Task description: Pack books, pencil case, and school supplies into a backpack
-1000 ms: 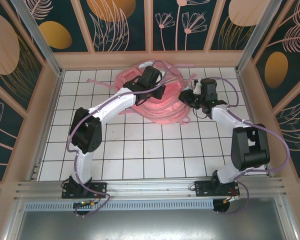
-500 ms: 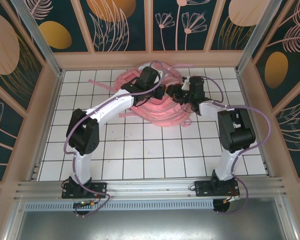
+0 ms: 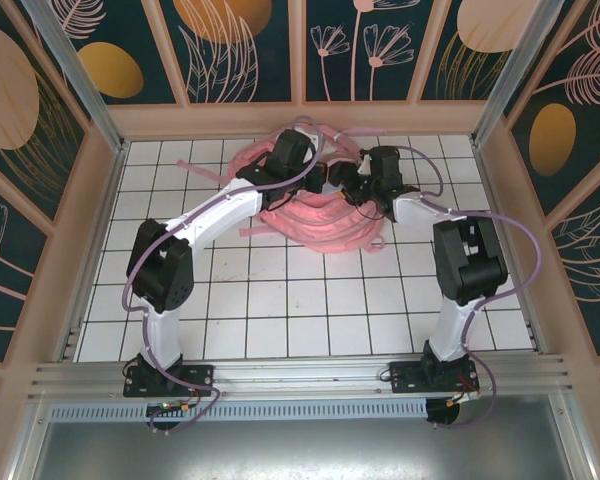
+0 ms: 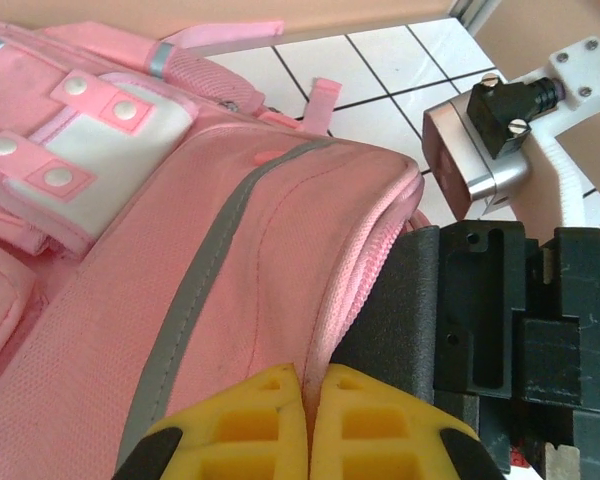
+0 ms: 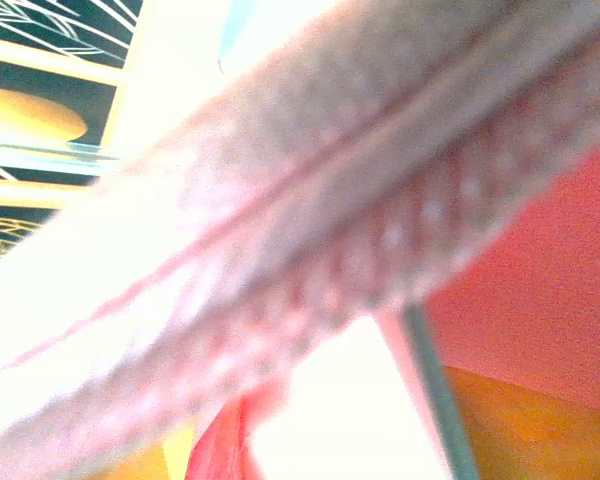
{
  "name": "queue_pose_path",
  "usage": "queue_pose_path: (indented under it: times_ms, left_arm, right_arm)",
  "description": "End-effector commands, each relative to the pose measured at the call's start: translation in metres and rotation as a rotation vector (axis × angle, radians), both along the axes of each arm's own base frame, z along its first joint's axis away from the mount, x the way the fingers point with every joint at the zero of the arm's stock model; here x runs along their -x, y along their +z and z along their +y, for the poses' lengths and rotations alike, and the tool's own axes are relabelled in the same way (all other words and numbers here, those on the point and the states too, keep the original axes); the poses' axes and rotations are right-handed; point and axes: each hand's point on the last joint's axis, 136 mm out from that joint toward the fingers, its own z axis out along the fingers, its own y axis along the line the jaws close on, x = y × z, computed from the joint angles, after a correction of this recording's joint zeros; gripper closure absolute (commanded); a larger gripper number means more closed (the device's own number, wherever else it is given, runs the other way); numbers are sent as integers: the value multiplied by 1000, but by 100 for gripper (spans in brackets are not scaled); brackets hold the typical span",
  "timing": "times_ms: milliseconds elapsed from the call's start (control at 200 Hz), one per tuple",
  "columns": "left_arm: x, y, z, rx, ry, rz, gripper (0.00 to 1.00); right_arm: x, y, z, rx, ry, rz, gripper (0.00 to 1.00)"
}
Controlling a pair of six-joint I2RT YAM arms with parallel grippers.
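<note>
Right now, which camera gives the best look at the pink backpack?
The left wrist view: the backpack is sharp and close, with its grey strip and snap tabs. The top view shows it small, partly under both arms. The right wrist view gives a pink blur.

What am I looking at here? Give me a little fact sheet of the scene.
Setting: white tiled table
Main item: pink backpack, lying at the far centre
Left gripper: shut, yellow pads apparently pinching the backpack's zip edge
Right gripper: against the backpack, close beside the left one; open or shut unclear
Right wrist view: blurred pink zip edge, very near the lens
</note>
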Motion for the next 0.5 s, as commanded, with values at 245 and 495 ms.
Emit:
queue_pose_path:
  times_ms: [245, 495]
  left_arm:
    - [8, 55, -14, 117, -34, -101, 100]
    - [11, 55, -17, 142, -45, -83, 100]
  right_arm:
    - [14, 33, -41, 249, -81, -111, 54]
    - [-2, 8, -35, 222, -69, -86, 78]
